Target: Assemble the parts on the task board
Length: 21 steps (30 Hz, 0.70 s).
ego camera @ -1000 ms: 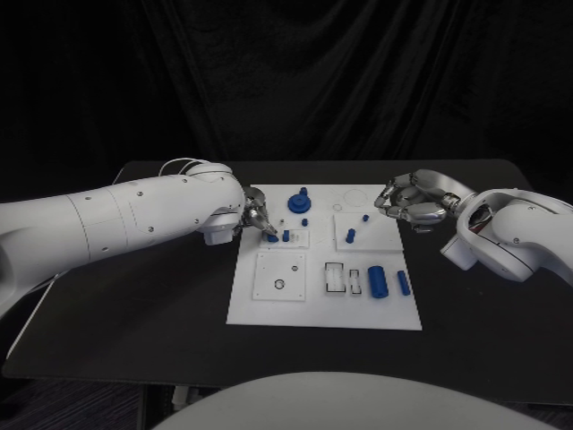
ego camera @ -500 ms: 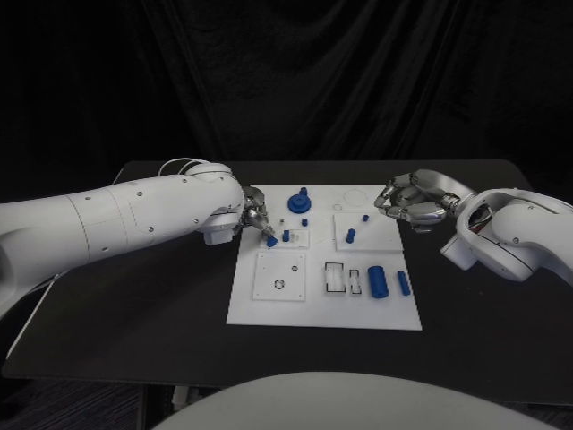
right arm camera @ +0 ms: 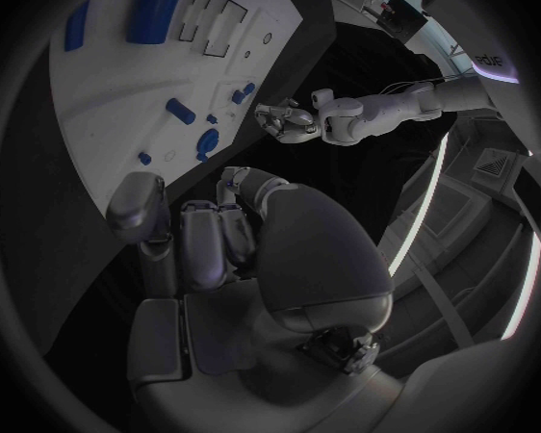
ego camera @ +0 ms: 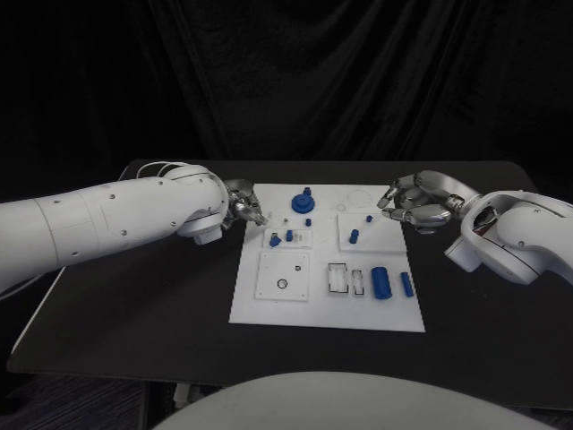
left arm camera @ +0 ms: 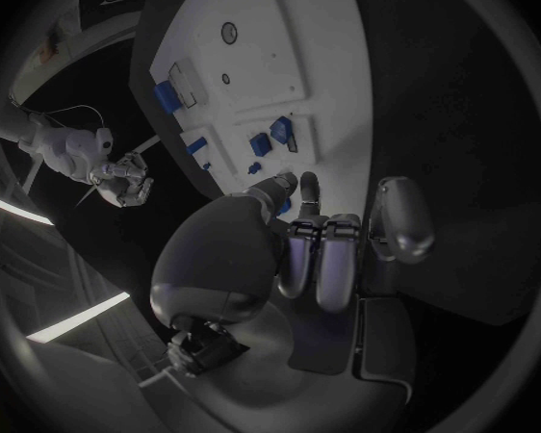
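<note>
The task board (ego camera: 325, 305) is laid flat at the middle of the black table (ego camera: 132, 305), between the two arms. The blue parts are judged to be small, rigid, light plastic pieces with smooth faces; a slip is likely under a loose grip, so a fingertip pinch across the sides is advised, not a whole-hand grasp. The large blue cylinder (ego camera: 379, 281) lies on its side at the board's near right, with a slimmer blue peg (ego camera: 406, 285) just beside it; both may roll and are best taken across their width at mid-length. Two small blue pegs (ego camera: 281, 238) are seen at the board's left-centre plate, a further peg (ego camera: 353, 236) at the right-centre plate, and a knobbed blue piece (ego camera: 303, 202) near the far edge; whether these are seated or merely resting cannot be told. Upright pieces should be taken by the top and lifted straight. As receptacles, two rectangular slots (ego camera: 345, 279) lie at the near centre and appear unfilled, and a round hole (ego camera: 281, 285) in the near-left square plate appears vacant. The left hand (ego camera: 244, 204) is held at the board's left far edge, near the two small pegs, fingers curled in; nothing is seen in it. The right hand (ego camera: 414, 202) hovers beyond the board's right far corner, fingers drawn together, with no part visible in its grasp.
</note>
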Motion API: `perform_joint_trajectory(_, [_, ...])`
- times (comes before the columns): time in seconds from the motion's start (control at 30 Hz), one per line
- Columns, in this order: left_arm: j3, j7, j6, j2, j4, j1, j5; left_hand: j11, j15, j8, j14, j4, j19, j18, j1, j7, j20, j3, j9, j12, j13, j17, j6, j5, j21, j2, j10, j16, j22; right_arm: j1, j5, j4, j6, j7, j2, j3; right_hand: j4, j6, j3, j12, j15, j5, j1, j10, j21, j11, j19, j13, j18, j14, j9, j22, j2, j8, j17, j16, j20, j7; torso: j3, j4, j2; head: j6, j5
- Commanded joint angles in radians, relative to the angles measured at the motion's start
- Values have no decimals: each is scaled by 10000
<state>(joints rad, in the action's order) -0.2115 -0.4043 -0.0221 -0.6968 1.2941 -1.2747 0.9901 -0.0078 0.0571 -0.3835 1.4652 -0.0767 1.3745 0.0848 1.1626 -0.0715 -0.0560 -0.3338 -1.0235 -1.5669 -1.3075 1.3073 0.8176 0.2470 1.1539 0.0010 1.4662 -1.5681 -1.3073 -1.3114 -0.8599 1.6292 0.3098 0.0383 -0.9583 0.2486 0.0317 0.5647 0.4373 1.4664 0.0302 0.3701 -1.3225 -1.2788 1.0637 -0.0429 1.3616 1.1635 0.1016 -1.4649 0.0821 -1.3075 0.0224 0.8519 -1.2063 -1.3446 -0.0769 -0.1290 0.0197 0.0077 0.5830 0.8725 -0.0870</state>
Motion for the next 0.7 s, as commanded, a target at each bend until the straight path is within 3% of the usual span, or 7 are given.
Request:
perform_joint_trajectory(0.03, [6, 1357, -1751, -499, 526, 19, -436, 138, -100, -60, 1056, -261, 87, 8, -217, -77, -60, 190, -74, -39, -2633, 2635, -285, -190, 166, -12, 1046, -27, -1492, 18, -998, 67, 192, 29, 48, -8, -10, -15, -95, -1, -34, -431, -37, -45, 123, -62, 108, 26, 102, -113, -120, -480, 183, -299, -80, -100, -16, -57, -3, 0, -10, 2, -190])
perform_joint_trajectory(0.1, [6, 1734, -2083, -916, 877, 19, -743, 160, -121, -123, 1056, -374, 137, -11, -259, -100, -79, 313, -112, -39, -2633, 2635, -363, -288, 269, -21, 1046, -27, -1521, 13, -1488, 84, 267, -23, 137, -10, 48, 4, -216, 37, -63, -954, -7, -157, 395, -106, 259, 112, 37, -194, -207, -608, 364, -773, -262, -244, -43, -95, -9, -9, -21, 2, -335])
perform_joint_trajectory(0.17, [5, 2084, -2323, -1270, 1166, 19, -1055, 185, -145, -218, 1056, -507, 213, -41, -237, -129, -102, 450, -174, -39, -2633, 2635, -513, -607, 432, 6, 1046, -27, -1565, -13, -1964, 74, 279, -74, 277, -11, 88, 131, -305, 95, -69, -1105, 5, -317, 601, -114, 368, 293, -9, -261, -211, -706, 476, -1108, -429, -369, -55, -100, -15, -14, -28, 2, -472])
perform_joint_trajectory(0.27, [5, 2575, -2518, -1770, 1566, 19, -1567, 220, -172, -361, 1056, -640, 257, -60, -56, -165, -130, 579, -241, -39, -2633, 2635, -737, -941, 554, 63, 1046, -27, -1594, -106, -2687, -16, 220, -160, 632, -12, 153, 374, -607, 164, -94, -1260, -80, -565, 1039, -137, 590, 548, -101, -401, -202, -929, 675, -2086, -841, -665, -65, -143, -32, -1, -46, 2, -636])
perform_joint_trajectory(0.4, [4, 2980, -2498, -2176, 1950, 19, -2195, 274, -214, -416, 1056, -687, 286, -80, 319, -236, -164, 684, -217, -39, -2633, 2635, -1102, -356, 673, 54, 1046, -27, -1620, -232, -3506, -252, 26, -223, 1234, -14, 132, 666, -778, 226, -100, -1177, -275, -769, 1452, -139, 774, 786, -188, -513, -195, -1142, 696, -2767, -1201, -910, -69, -153, -40, 63, -61, 2, -726])
perform_joint_trajectory(0.5, [4, 3246, -2328, -2330, 2189, 20, -2801, 308, -244, -429, 1056, -591, 286, -86, 762, -280, -191, 648, -69, -39, -2633, 2635, -1310, 156, 729, 120, 1046, -27, -1629, -287, -4056, -682, -220, -340, 1937, -15, 116, 799, -811, 241, -91, -1028, -358, -824, 1542, -127, 814, 851, -205, -536, -189, -1199, 658, -3031, -1275, -965, -67, -147, -68, 129, -61, 2, -805])
perform_joint_trajectory(0.7, [4, 3604, -2148, -2339, 2417, 46, -3424, 353, -286, -479, 1056, -597, 280, -91, 1041, -334, -231, 692, 131, -39, -2633, 2635, -1424, 672, 775, 170, 1046, -27, -1632, -257, -4906, -1367, -569, -441, 2997, -16, 113, 945, -869, 229, -106, -1004, -382, -805, 1540, -149, 810, 831, -205, -534, -187, -1219, 645, -3275, -1285, -978, -75, -162, -141, 289, -38, 2, -758])
